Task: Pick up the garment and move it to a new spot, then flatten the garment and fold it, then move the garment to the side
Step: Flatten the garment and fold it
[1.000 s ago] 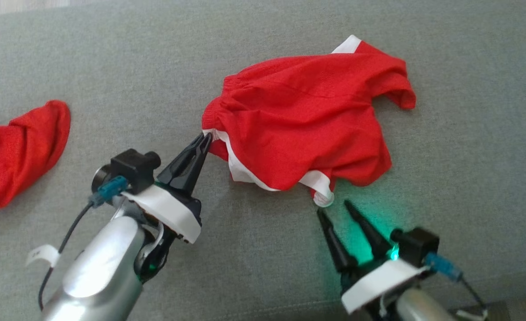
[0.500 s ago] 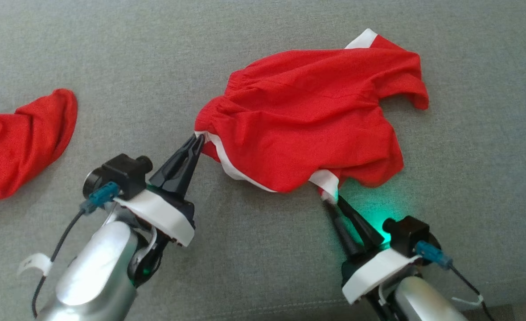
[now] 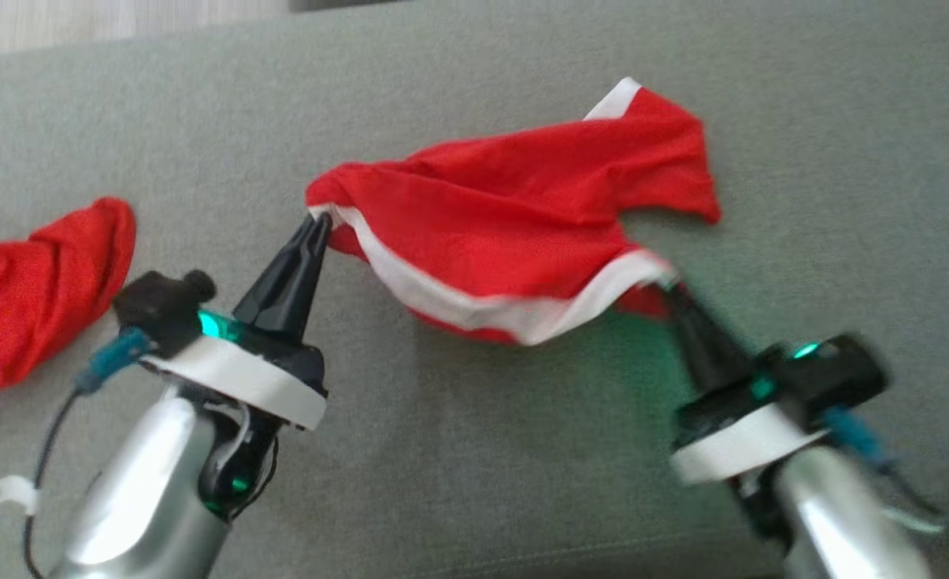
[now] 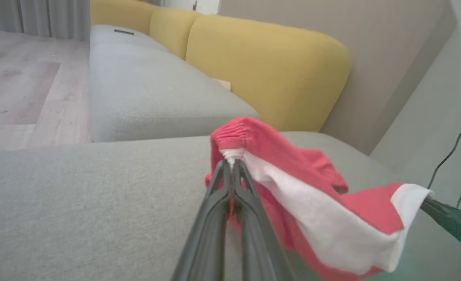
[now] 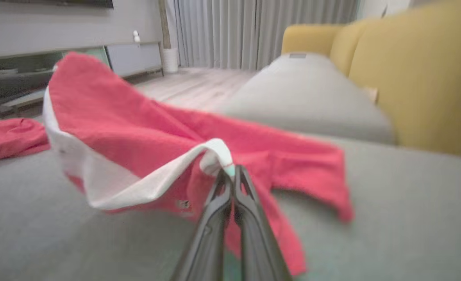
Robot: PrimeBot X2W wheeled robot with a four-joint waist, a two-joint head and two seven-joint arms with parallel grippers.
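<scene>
Both claws clamp the red shorts [image 3: 523,217] over the grey sofa seat [image 3: 474,450].

Head view: the left claw [image 3: 319,219], left of centre, is closed on the white-trimmed corner; the right claw [image 3: 671,288], blurred, right of centre, is closed on the opposite white edge, with the shorts stretched between them mid-frame and another red cloth [image 3: 40,281] at the left edge. Left wrist view: the left claw grips the gathered band at centre, and the shorts sag toward the lower right. Right wrist view: the right claw pinches the white hem at centre; the shorts spread to the upper left, with a yellow backrest [image 5: 422,78] at the right.
</scene>
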